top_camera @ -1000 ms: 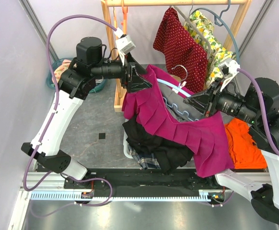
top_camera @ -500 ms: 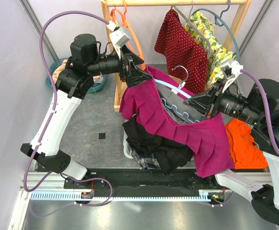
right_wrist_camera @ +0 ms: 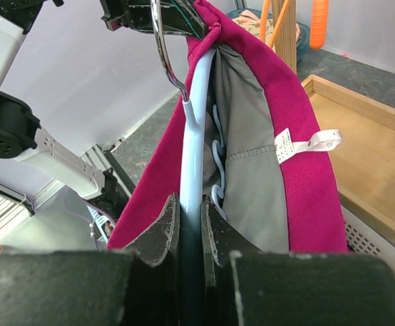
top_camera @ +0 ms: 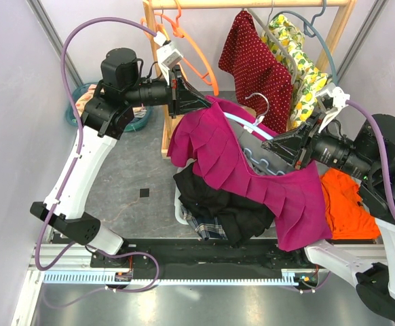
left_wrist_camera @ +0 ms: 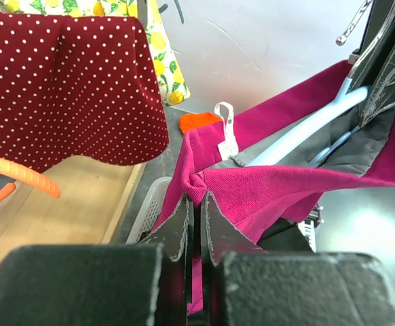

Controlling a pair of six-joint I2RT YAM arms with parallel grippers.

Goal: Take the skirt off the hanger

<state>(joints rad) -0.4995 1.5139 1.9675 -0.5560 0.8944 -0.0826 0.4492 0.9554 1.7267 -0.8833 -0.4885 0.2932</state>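
My left gripper (left_wrist_camera: pixel 196 201) was pinched shut on the skirt (top_camera: pixel 265 183) just beyond the hanger's (right_wrist_camera: pixel 196 88) end. My right gripper (right_wrist_camera: pixel 189 205) was clamped on the hanger, with the skirt draped beneath it. My plan was to hold the hanger steady and draw the cloth outward off that end.

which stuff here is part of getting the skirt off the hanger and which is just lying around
Job: magenta skirt, blue hanger, left gripper, right gripper.
Lying about: polka-dot garment, lemon-print garment, orange cloth, dark clothes, orange hanger.

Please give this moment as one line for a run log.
left gripper: shut on skirt | right gripper: shut on hanger | skirt: on hanger | task: not done
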